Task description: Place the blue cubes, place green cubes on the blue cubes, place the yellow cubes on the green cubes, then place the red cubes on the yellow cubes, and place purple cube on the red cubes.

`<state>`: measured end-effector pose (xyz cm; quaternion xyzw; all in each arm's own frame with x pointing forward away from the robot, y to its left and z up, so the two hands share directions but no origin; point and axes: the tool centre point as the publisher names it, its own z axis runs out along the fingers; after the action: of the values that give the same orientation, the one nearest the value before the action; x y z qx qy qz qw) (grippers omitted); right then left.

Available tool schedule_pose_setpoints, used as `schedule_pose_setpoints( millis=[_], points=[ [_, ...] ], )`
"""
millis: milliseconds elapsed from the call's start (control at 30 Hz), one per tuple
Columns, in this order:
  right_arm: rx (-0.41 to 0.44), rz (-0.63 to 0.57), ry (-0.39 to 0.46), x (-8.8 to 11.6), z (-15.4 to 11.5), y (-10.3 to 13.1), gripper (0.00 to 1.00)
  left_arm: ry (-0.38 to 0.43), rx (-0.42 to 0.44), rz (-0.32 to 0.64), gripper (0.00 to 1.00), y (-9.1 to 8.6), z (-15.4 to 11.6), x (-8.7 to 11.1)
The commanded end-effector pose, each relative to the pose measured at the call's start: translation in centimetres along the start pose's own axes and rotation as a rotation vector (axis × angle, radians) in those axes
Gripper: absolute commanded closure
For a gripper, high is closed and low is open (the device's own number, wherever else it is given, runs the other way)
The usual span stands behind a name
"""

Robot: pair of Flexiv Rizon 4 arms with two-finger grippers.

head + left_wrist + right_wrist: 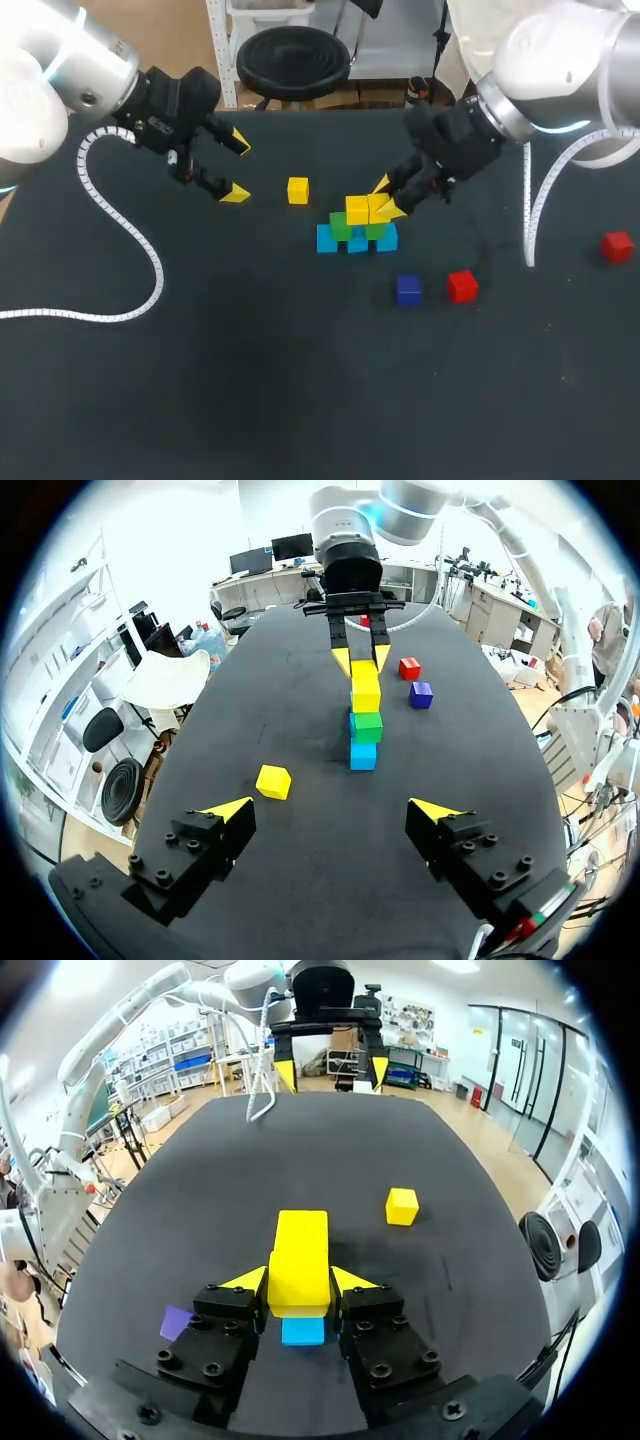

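Note:
A small pyramid stands mid-table: a row of blue cubes carries green cubes, and two yellow cubes lie on those. My right gripper is shut on the right-hand yellow cube, which rests on the green layer beside the other yellow cube. In the right wrist view that yellow cube sits between the fingers, with a blue cube below. A loose yellow cube lies left of the stack. My left gripper hangs open and empty further left, its fingertips wide apart.
A purple cube and a red cube lie in front of the stack to the right. Another red cube sits near the right edge. A white cable trails across the left side of the table.

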<state>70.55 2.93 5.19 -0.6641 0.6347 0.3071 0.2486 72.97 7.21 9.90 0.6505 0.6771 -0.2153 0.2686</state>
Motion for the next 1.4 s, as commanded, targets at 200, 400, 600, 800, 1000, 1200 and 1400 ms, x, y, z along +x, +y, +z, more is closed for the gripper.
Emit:
schedule_pose_setpoints(
  millis=[200, 400, 600, 800, 1000, 1200, 1400],
  points=[
    [0.014, 0.003, 0.009, 0.01, -0.28, 0.57, 1.0, 0.0, 0.002, 0.001, 0.0, 0.1, -0.03, 0.05],
    [0.01, 0.001, 0.008, -0.05, -0.08, 0.49, 1.0, 0.0, 0.002, 0.001, 0.0, 0.1, -0.03, 0.05],
    [0.01, 0.001, 0.006, 0.05, -0.03, 0.35, 1.0, 0.0, 0.002, 0.001, 0.0, 0.1, -0.03, 0.05],
    [0.009, -0.001, 0.006, 0.04, -0.03, 0.33, 1.0, 0.0, 0.002, 0.001, 0.0, 0.1, -0.03, 0.05],
    [0.008, -0.002, 0.007, -0.04, -0.05, 0.31, 1.0, 0.0, 0.002, 0.001, 0.0, 0.1, -0.03, 0.05],
    [0.006, -0.002, 0.006, -0.12, 0.06, 0.2, 1.0, 0.0, 0.002, 0.001, 0.0, 0.1, -0.03, 0.05],
    [0.002, 0.0, 0.006, -0.14, 0.17, 0.15, 1.0, 0.0, 0.002, 0.001, 0.0, 0.1, -0.03, 0.05]
  ],
)
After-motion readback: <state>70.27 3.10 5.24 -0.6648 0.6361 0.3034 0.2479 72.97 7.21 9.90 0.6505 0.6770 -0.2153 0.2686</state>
